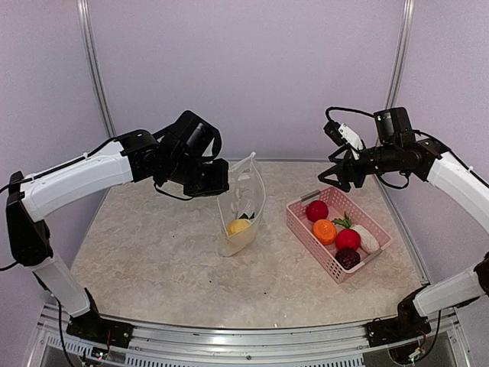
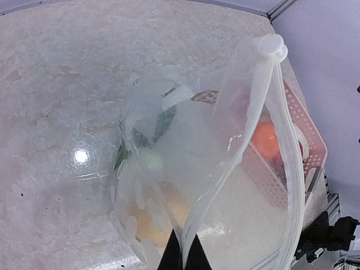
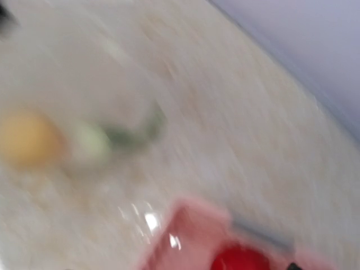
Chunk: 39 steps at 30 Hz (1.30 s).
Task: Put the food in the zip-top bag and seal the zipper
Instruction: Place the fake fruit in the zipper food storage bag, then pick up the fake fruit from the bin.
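Observation:
The zip-top bag [image 1: 244, 205] stands upright at mid-table with its mouth open. My left gripper [image 1: 220, 186] is shut on its left mouth edge. In the left wrist view the black fingertips [image 2: 171, 257] pinch the pale zipper [image 2: 225, 169], which runs up to a slider [image 2: 271, 45]. Yellow food [image 1: 238, 226] and a green leaf [image 2: 163, 125] lie inside the bag. More food fills the pink basket: a red ball [image 1: 317, 210], an orange one [image 1: 325, 231], a leafy red one [image 1: 348, 238], a white piece [image 1: 367, 238] and a dark purple ball [image 1: 348, 258]. My right gripper [image 1: 337, 182] hovers open and empty above the basket's far end.
The pink slatted basket [image 1: 306, 223] sits right of the bag, angled toward the front right. The right wrist view is motion-blurred and shows the basket corner [image 3: 185, 236], a red ball [image 3: 239, 261] and the bag's contents [image 3: 25, 140]. Grey walls close in the back and sides.

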Available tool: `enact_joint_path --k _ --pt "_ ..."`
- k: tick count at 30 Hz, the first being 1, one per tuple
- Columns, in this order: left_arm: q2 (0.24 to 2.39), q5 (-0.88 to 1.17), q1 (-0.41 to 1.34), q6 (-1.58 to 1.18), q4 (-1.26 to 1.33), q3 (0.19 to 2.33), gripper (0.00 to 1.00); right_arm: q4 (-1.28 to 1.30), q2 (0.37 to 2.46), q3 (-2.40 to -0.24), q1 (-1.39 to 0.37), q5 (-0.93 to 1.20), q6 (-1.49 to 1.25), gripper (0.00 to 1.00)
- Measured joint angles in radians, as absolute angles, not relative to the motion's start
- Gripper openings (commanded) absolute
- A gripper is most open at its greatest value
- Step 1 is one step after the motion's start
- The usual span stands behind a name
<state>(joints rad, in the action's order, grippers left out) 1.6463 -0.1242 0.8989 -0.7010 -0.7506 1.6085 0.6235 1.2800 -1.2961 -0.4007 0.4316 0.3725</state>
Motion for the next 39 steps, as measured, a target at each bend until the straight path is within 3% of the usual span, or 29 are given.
enact_joint_path --k 9,21,30,34,39 --pt "1.601 -0.099 0.899 -0.671 -0.847 1.612 0.00 0.680 1.360 -1.155 -0.257 0.279 0.403 0.72" --pt "1.780 0.001 0.899 -0.680 -0.919 1.776 0.00 0.669 1.668 -1.247 -0.252 0.275 0.400 0.89" --pt "1.782 -0.005 0.917 -0.678 -0.851 1.710 0.00 0.540 1.751 -1.256 -0.252 0.324 0.394 0.94" --pt "1.782 -0.011 0.920 -0.680 -0.830 1.710 0.00 0.521 1.833 -1.290 -0.252 0.339 0.386 0.93" --pt "1.782 -0.012 0.920 -0.680 -0.819 1.710 0.00 0.501 1.887 -1.311 -0.252 0.353 0.372 0.73"
